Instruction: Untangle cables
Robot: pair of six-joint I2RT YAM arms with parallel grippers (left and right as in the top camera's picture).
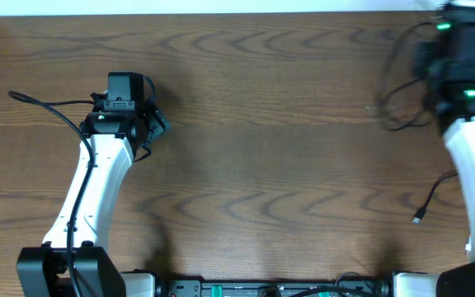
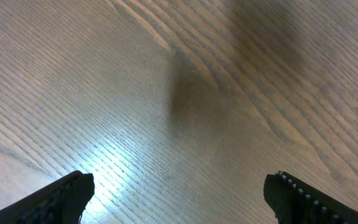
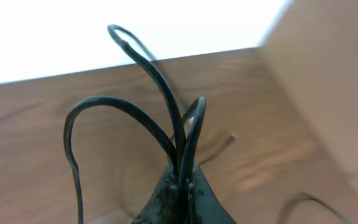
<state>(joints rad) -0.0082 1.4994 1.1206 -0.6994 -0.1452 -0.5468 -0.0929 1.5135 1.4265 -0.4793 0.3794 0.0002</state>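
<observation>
My right gripper (image 3: pixel 182 183) is shut on several strands of the thin black cable (image 3: pixel 160 93), whose loops rise in front of the fingers. In the overhead view this gripper (image 1: pixel 453 26) is at the far right corner. Blurred loops of the black cable (image 1: pixel 396 99) hang to its left, and one end with a small plug (image 1: pixel 419 218) lies on the table at the right. My left gripper (image 2: pixel 179 193) is open and empty over bare wood; overhead it (image 1: pixel 157 124) is at the left. The white cable is out of view.
The wooden table (image 1: pixel 262 165) ends at a white far edge (image 1: pixel 221 7). A tan wall or box (image 3: pixel 328 74) stands to the right of the right gripper. The left arm's own thick black cable (image 1: pixel 52 106) arcs out at the far left.
</observation>
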